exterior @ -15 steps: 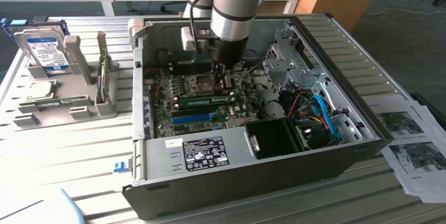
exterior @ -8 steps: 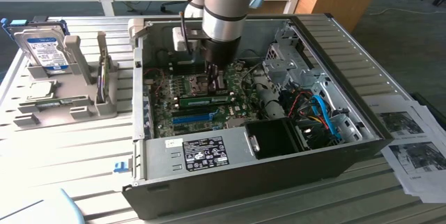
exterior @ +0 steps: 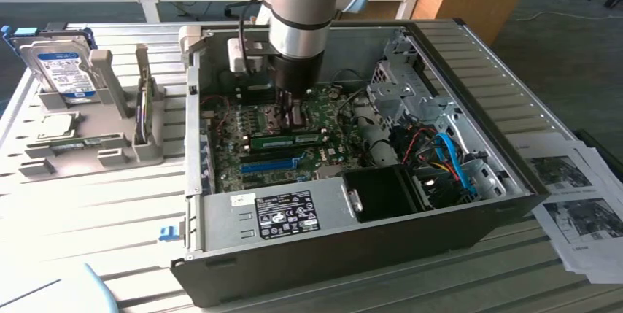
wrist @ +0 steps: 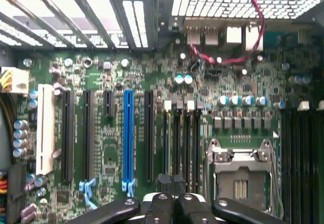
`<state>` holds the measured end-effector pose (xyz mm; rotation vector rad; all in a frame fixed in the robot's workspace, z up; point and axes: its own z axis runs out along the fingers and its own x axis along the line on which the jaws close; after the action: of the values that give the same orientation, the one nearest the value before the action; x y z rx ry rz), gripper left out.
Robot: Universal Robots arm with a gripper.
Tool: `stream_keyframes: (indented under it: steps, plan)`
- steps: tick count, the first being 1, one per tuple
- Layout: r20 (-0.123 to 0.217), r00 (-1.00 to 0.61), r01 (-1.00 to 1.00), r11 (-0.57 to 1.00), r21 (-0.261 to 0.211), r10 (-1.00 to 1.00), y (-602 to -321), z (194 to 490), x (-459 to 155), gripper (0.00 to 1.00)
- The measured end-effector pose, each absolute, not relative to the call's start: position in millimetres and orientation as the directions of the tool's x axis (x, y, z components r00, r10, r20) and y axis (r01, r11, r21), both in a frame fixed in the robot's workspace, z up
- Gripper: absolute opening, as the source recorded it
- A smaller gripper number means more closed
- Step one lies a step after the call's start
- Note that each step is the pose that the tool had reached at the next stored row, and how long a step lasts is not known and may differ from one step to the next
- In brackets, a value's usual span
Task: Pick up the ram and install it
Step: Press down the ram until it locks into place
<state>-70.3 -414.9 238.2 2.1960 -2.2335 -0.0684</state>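
A long green ram (exterior: 287, 140) stands on edge across the motherboard (exterior: 326, 120) inside the open computer case (exterior: 370, 233). My gripper (exterior: 289, 116) reaches down into the case and hovers just behind and above that stick. In the wrist view my gripper (wrist: 172, 181) is shut, its black fingertips (wrist: 165, 182) pressed together with nothing visible between them. It sits over the row of narrow slots with white latches (wrist: 179, 133), between the blue slot (wrist: 128, 135) and the processor socket (wrist: 240, 176). Whether the fingertips touch the ram I cannot tell.
On the exterior view's left, a grey rack (exterior: 107, 149) holds a silver hard drive (exterior: 60, 65), a square processor chip (exterior: 54, 125) and an upright thin board (exterior: 144, 112). Cables (exterior: 443, 160) and a black fan housing (exterior: 389, 189) crowd the case's right side. Printed sheets (exterior: 574, 196) lie outside it.
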Motion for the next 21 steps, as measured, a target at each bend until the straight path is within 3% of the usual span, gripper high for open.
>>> stream_keyframes:
  steps: [21]
  plan:
    - [-0.027,-0.017,-0.999,0.016,0.037,-0.999,-417.4,238.2,-80.7,0.09]
